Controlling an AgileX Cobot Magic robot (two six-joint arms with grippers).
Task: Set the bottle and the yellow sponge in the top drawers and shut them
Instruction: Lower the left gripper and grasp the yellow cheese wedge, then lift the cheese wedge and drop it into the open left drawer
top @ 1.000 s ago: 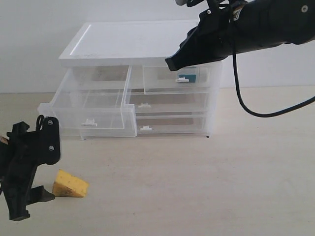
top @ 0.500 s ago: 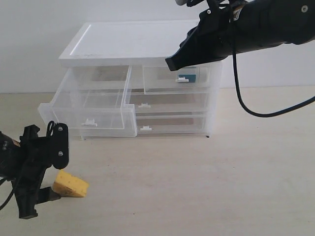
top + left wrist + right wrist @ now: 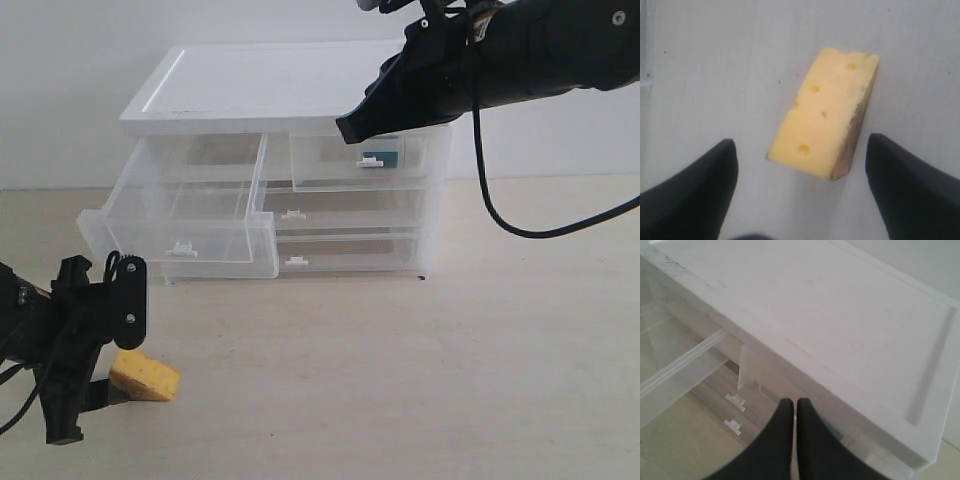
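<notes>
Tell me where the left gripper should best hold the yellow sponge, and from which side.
Probably across its short width, from above: the yellow sponge lies flat on the table, and the left gripper, open, has a finger toward each long side.

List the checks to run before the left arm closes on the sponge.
1. The left gripper is open: ok, fingers wide apart.
2. The sponge sits between the fingers: ok, it lies in the gap in the left wrist view, untouched.
3. The fingers are low enough to grip it: cannot tell.
4. The top left drawer is pulled out to take it: ok.
5. The bottle is inside the top right drawer, and that drawer is pushed in: ok.
6. The right gripper is away from the open drawer: ok, it is shut and up by the front edge of the cabinet, over the right drawer.
</notes>
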